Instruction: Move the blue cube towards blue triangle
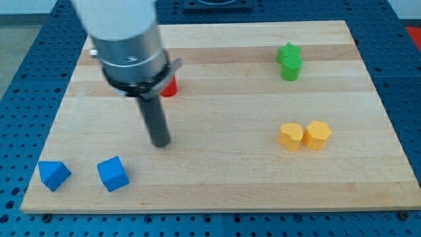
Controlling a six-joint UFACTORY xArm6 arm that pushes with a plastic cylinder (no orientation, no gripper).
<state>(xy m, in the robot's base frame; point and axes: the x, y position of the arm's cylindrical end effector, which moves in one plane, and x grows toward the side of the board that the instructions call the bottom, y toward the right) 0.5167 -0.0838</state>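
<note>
Camera view, sole view. Wooden worktop (pixel 217 178) on a blue perforated base. No jaws on this rig, hence nothing open, nothing shut, nothing held; contact only through my tip (pixel 160 143), the lower end of the dark rod, hanging under the grey arm housing.

Blue cube (pixel 112 174) near the view's bottom left, sitting flat, slightly rotated against the board's edge. Blue triangle (pixel 53 175) to the cube's left, near the worktop's left corner, apart from the cube with bare wood between. Tip up and to the right of the cube, near but not touching, clear gap visible.

Other blocks: red block (pixel 170 86) partly hidden behind the rod, shape not readable; green block (pixel 289 61) at the view's upper right, possibly two pieces stacked or abutting, cannot tell; two yellow blocks (pixel 303 135) touching side by side at the view's right. All well apart from the push path.

Handling judgement: cube likely light, rigid, not fragile, sliding readily on smooth wood. No grasp possible; best contact on the cube's right-hand face, near its middle, pushing toward the view's left. Off-centre contact likely to spin the cube or let it slip off the rod, given the rotated pose. Short travel needed; overshoot likely to knock the triangle toward the edge.
</note>
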